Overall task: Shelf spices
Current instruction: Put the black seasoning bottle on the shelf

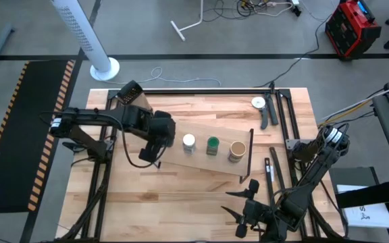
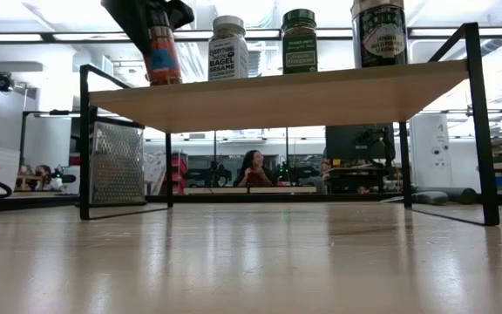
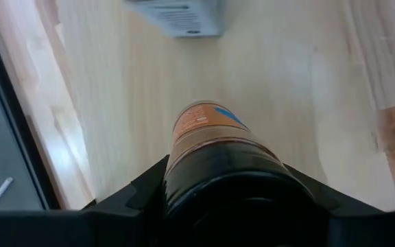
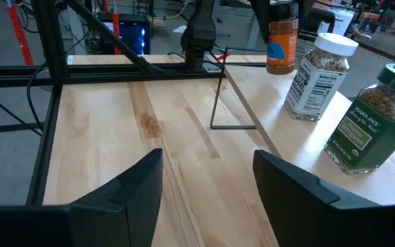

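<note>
I see the left gripper [image 1: 156,143] clamped on the orange-labelled jar [image 2: 161,54], holding it at the left end of the shelf [image 1: 208,162]; I can't tell if its base touches the board. 3 jars stand in a row on the shelf: white lid [image 1: 189,141], green lid [image 1: 212,143], tan lid [image 1: 237,149]. The right gripper [image 1: 247,202] sits parked near the table's front edge, fingers part open.

The light-wood table [image 1: 181,199] also carries a box grater [image 2: 118,163] behind the shelf's left end and a white dial-faced object [image 1: 258,102] at the far right. Beyond the table: a person [image 2: 253,168] seated at a desk, a white tower fan [image 1: 86,34] and a red case [image 1: 349,27] on the grey floor.
</note>
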Available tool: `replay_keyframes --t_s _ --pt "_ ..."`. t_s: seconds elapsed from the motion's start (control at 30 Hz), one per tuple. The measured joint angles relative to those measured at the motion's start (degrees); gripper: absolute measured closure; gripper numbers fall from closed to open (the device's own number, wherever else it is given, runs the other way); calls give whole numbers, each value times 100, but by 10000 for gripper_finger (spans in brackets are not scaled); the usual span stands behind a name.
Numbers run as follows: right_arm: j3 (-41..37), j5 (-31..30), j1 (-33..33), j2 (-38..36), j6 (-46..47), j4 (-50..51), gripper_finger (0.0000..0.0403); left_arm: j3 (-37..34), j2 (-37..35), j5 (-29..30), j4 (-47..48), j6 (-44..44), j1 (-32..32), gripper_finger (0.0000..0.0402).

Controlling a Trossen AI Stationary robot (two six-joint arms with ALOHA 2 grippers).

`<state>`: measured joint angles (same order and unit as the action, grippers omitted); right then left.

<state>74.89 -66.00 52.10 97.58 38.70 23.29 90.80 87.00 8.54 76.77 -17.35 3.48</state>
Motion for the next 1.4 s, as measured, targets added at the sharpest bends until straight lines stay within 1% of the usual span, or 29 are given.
replay_keyframes --t_s 0.3,0.47,0.67,0.83,1.03,1.3,1.4 --pt "0 2 0 0 -35 -1 189 -1 -1 3 -137 -123 -276 219" --pt "0 7 0 0 -33 -2 188 -20 0 10 -485 -156 -351 200" --pt "0 13 0 0 -35 -1 196 -135 0 -2 -453 -108 -349 179" --pt "0 17 0 0 -35 0 193 -269 -15 -4 -365 -49 -349 185" --pt "0 17 0 0 -37 2 185 -246 -11 -7 -373 -14 -349 190" --pt "0 20 0 0 -37 2 195 -181 -2 -2 -319 56 -349 157" --pt "0 35 0 0 -37 2 197 -168 -2 106 -326 120 -347 145"
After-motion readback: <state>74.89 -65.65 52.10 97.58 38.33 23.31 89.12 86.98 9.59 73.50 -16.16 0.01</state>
